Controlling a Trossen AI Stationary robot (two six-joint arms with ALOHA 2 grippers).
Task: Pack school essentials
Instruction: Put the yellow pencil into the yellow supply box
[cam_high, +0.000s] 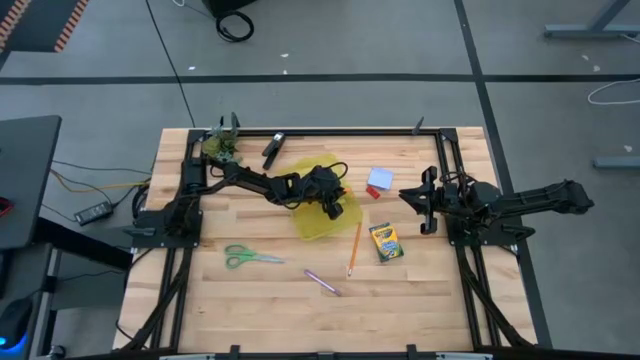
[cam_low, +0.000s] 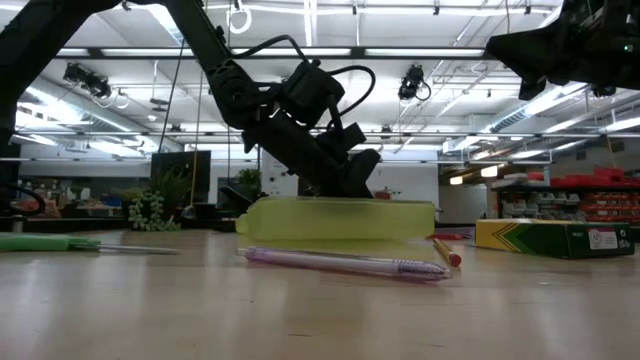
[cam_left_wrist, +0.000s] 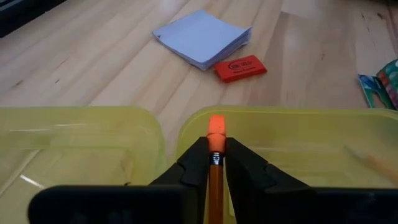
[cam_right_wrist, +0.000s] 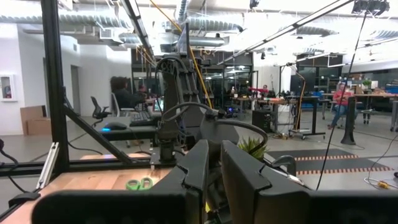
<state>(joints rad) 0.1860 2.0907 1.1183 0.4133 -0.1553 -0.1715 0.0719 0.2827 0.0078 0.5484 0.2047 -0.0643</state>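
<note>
The left gripper (cam_left_wrist: 216, 163) hangs over the yellow box (cam_high: 325, 216) near the middle of the wooden counter (cam_high: 260, 295), its jaws pinching an orange pencil (cam_left_wrist: 215, 180) whose eraser end pokes out just past the fingertips (cam_left_wrist: 198, 155). In the left wrist view the pencil sits above the right-hand of the box's two compartments, and a second pencil-like shape shows faintly through the plastic in one compartment, too blurred to be sure of.

Just beyond the box lie the pale blue notepad (cam_left_wrist: 202, 37) and the red eraser (cam_left_wrist: 240, 68), touching each other. The crayon box (cam_high: 384, 241) lies flat on the counter on the right-arm side of the yellow box, with another orange pencil (cam_high: 354, 250) between the two. The purple pen (cam_high: 322, 282) lies nearer the front edge, and the green-handled scissors (cam_high: 250, 257) rest well apart on the left-arm side.

At the back of the counter, near the left arm's base, sit a small green plant (cam_high: 221, 147) and a black clip (cam_high: 272, 149).

The right gripper (cam_high: 428, 204) waits on the right side of the counter, raised, holding nothing; in its own wrist view its jaws (cam_right_wrist: 212, 168) stand close together with only a narrow gap between them
</note>
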